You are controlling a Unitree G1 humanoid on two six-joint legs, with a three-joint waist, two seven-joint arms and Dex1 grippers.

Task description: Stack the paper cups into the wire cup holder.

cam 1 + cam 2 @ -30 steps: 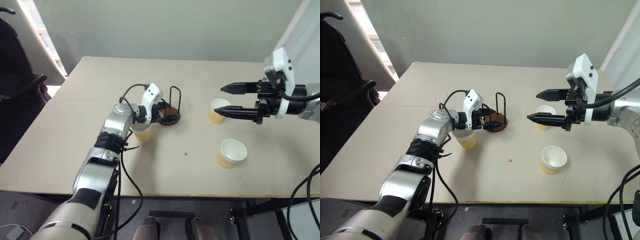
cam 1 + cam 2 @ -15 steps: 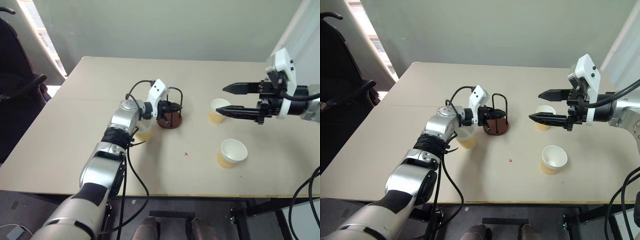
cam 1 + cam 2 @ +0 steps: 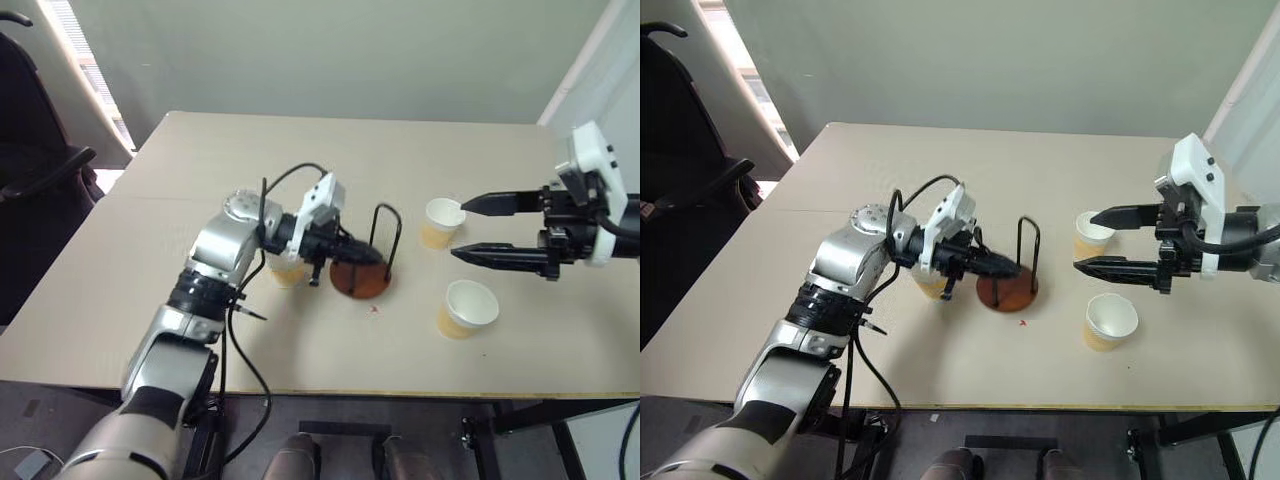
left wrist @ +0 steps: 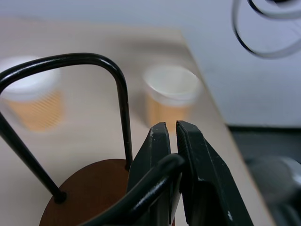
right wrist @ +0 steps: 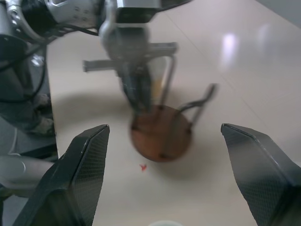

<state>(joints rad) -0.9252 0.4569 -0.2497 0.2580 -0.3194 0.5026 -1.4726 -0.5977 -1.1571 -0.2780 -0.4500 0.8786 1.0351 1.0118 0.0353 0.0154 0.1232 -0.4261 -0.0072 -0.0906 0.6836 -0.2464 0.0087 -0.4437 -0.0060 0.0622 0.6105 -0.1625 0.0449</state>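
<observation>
At mid-bench my left pincer (image 3: 1005,269) pinches one arch of the wire cup holder (image 3: 1008,288); right pincer (image 3: 1085,241) spread near two light, crushable paper cups (image 3: 1110,320), best gripped low

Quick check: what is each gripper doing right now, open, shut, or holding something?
Left gripper: shut on a wire arch of the wire cup holder.
Right gripper: open, holding nothing.

Beige table (image 3: 120,290), grey wall (image 3: 330,50), black chair (image 3: 35,180) at left.
</observation>
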